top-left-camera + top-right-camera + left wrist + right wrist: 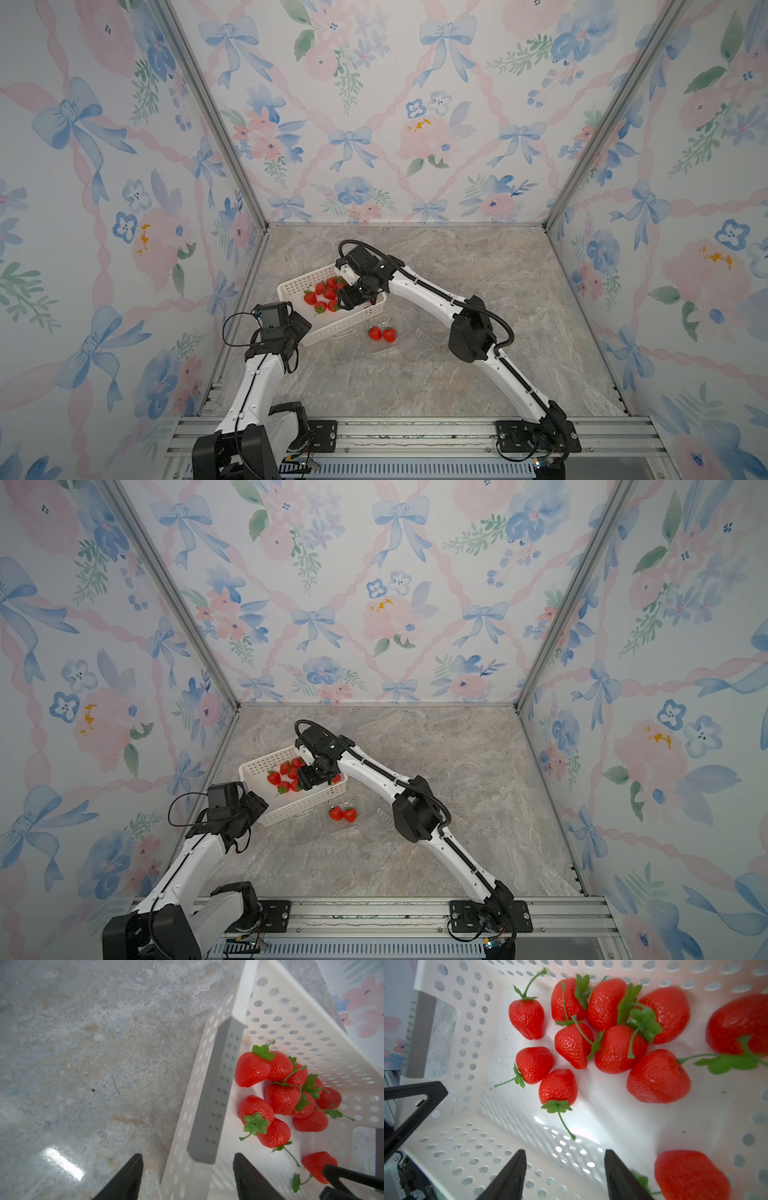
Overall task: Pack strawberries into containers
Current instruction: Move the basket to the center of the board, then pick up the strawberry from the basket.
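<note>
1. strawberries point(612, 1049) lie mostly in a loose heap on the floor of the white basket point(467, 1043). two more berries point(381, 333) sit already in a clear container point(386, 349) on the worktop point(457, 374), just beside the basket.
2. the right hand point(564, 1153) hangs inside the basket over the heap, its jaws apart and nothing between them.
3. the left hand point(188, 1156) is at a corner of the basket, jaws apart on both sides of the wall. it does not clamp the wall, as far as i can see.
4. i judge the step to be picking one berry. the edge berry point(558, 1086), with its cap turned toward the right hand, looks easiest, because most of the floor around it is free.
5. it is better to come down straight and close across the red body, not on the thin stem, which probably bends or slips.
6. the closing should be gentle. the skin is glossy and the shape is tapered, so a berry may squirt out.
7. the stems in the middle of the heap cross each other, so a lift from there could drag a neighbour along.
8. the container is almost invisible. i would aim for the empty part next to the two berries.
</note>
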`<action>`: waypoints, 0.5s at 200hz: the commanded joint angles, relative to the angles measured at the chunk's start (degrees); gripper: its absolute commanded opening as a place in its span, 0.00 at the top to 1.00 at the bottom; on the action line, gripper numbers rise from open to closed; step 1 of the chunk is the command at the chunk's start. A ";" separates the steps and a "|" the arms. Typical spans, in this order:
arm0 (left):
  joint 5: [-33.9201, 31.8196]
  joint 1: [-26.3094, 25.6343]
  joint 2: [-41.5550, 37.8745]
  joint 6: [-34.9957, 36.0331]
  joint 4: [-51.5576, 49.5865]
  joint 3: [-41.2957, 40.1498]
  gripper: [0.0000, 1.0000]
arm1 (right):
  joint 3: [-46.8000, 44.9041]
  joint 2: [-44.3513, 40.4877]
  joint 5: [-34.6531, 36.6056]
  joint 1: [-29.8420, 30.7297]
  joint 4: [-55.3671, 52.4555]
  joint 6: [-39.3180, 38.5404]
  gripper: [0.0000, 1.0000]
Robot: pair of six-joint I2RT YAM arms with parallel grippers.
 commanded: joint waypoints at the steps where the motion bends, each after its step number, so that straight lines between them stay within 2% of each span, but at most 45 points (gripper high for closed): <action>1: -2.53 0.45 -2.14 0.07 -1.63 1.22 0.23 | 2.06 1.58 -1.21 0.97 2.92 0.81 0.38; 46: -2.56 0.46 -3.28 1.38 -1.69 3.83 0.25 | 4.47 4.27 -1.21 1.32 4.31 2.10 0.39; 100: 1.43 0.37 -4.58 3.87 -1.66 5.81 0.26 | 5.21 6.81 -0.54 2.19 7.01 3.41 0.41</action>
